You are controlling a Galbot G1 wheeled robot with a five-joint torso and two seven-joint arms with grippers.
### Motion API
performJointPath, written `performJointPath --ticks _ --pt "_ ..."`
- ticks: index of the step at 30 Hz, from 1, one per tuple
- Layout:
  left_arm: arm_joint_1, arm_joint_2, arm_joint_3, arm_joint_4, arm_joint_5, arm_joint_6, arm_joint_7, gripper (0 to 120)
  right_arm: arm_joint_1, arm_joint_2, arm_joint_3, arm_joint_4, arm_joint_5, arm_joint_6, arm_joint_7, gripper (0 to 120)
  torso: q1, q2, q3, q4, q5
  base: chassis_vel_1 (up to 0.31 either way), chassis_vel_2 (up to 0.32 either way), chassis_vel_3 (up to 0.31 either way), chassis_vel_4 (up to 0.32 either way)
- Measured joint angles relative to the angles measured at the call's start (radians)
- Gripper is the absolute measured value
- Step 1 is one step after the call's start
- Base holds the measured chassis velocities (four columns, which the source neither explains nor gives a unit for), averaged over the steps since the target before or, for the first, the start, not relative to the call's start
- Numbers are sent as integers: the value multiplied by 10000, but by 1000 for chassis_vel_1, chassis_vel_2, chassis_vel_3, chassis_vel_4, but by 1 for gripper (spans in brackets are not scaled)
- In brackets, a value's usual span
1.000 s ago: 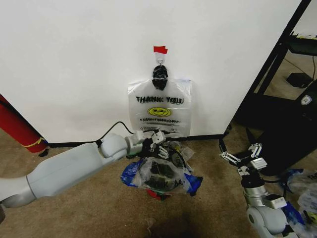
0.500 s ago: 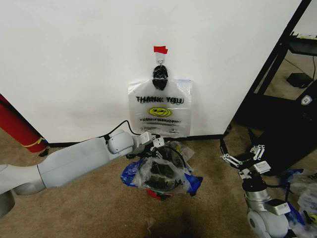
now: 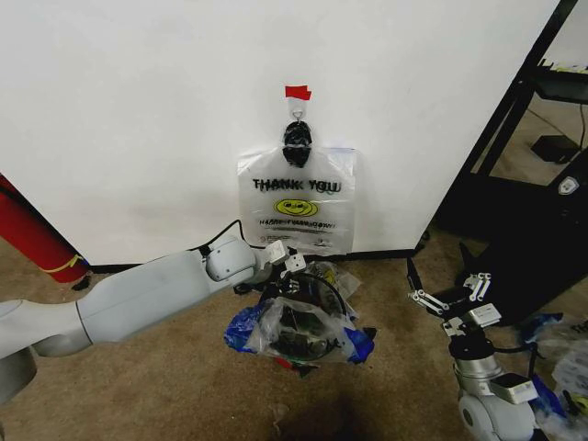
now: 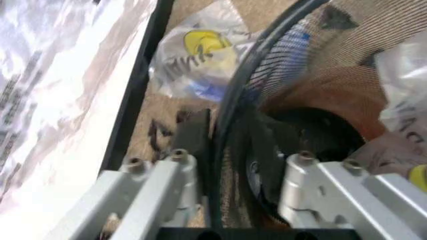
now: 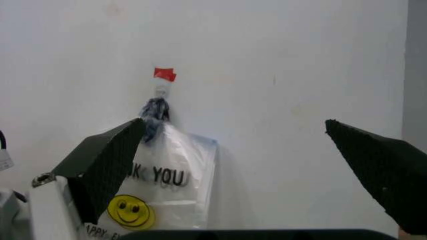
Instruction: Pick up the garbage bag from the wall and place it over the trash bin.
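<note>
Left gripper (image 3: 287,266) — lower now, nearer wall (image 3: 138,110)

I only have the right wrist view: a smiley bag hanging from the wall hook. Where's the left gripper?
Observer: The left gripper is low at the wall-side rim of the trash bin, below that hanging bag.
Operator: Anything on the bin?
Observer: Yes, the garbage bag with blue patches is draped over it.
Operator: Is the left gripper holding anything?
Observer: Its jaws are closing, straddling the bin's black rim.
</note>
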Motion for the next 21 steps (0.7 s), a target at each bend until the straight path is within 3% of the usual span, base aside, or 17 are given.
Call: performJointPath --ticks 5,9,12,13,16,19,20,21 --pt "175 -36 -172 -151 -120 932 -887 5 23 -19 -62 -1 -7 8 6 100 0 0 0 1 0 0 0 0 0" --pt "426 90 -499 -244 -440 1152 -1367 2 52 -35 -89 -20 -4 10 24 100 0 0 1 1 -1 0 0 0 0" --pt "1064 529 -1673 -670 -1407 1186 -2271 2 135 -117 -204 -6 308 -157 174 100 0 0 1 -2 1 0 0 0 0" --pt "1064 529 -1673 -670 -1407 1186 -2271 2 135 -117 -204 -6 308 -157 174 100 0 0 1 -2 1 0 0 0 0" --pt "1989 1111 -2949 -1333 -3118 1181 -3401 2 250 -162 -293 -3 489 -317 291 100 0 -1 1 2 -3 0 0 0 0" --pt "3692 1722 -4740 -2015 -4861 1161 -4806 2 353 -191 -407 -103 486 -382 294 100 0 0 1 -1 -2 0 0 0 0" --pt "3692 1722 -4740 -2015 -4861 1161 -4806 2 353 -191 -407 -103 486 -382 294 100 0 0 1 -1 -2 0 0 0 0" --pt "4330 1846 -5467 -2170 -5354 1161 -5314 1 387 -204 -467 -133 485 -420 296 100 0 -1 1 0 -8 0 0 0 0"
